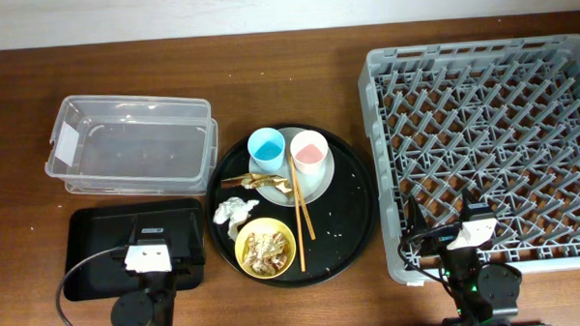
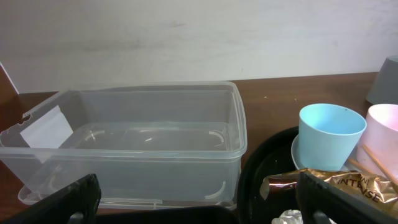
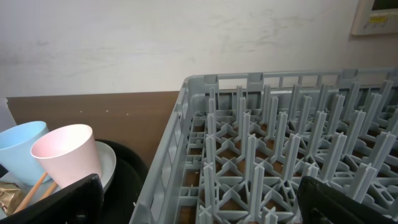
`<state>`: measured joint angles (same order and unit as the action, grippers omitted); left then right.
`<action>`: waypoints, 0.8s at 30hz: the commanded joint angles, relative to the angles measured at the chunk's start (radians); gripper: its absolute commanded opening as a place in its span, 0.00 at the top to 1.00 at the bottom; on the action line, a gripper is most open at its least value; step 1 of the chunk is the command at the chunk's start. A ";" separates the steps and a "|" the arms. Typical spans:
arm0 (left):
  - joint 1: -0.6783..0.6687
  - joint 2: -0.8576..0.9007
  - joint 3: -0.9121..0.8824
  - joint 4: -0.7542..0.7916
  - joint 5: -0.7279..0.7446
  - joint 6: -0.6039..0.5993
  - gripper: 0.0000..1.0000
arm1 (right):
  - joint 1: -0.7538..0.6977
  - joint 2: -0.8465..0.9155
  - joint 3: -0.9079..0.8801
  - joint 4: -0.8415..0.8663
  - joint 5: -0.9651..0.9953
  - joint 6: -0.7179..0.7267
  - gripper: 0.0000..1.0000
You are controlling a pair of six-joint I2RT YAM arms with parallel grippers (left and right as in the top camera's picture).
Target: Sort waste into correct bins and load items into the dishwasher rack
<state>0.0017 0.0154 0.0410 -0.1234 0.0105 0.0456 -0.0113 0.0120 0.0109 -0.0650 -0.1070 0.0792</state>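
Note:
The light-blue cup [image 1: 266,148] and pink cup [image 1: 308,153] stand on the pale plate [image 1: 317,184], with the gold-brown wrapper [image 1: 251,181] at its left edge. Two chopsticks [image 1: 300,207] lie from the plate toward the yellow bowl [image 1: 266,249], which holds tan food scraps. The white tissue [image 1: 233,211] lies beside the bowl. The clear tub [image 1: 135,144] is at the left and the shallow black tray [image 1: 95,249] is in front of it. The grey rack [image 1: 493,146] is at the right. My left gripper [image 1: 148,247] [image 2: 196,186] is open over the black tray. My right gripper [image 1: 471,226] [image 3: 200,186] is open over the rack's front left corner.
A large round black tray [image 1: 355,214] holds the cups, plate, bowl and waste, between the bins and the rack. Rice-like crumbs lie scattered on it. A pale wall runs along the table's far edge. The left wrist view shows the tub [image 2: 124,143] and blue cup [image 2: 329,134].

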 commanded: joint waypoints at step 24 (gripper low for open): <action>-0.004 0.026 0.206 -0.103 0.248 -0.034 0.01 | 0.005 -0.005 -0.005 -0.005 -0.002 0.004 0.02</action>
<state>0.0017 0.0177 0.0917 -0.1482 0.1524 0.0334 -0.0113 0.0120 0.0109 -0.0650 -0.1070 0.0788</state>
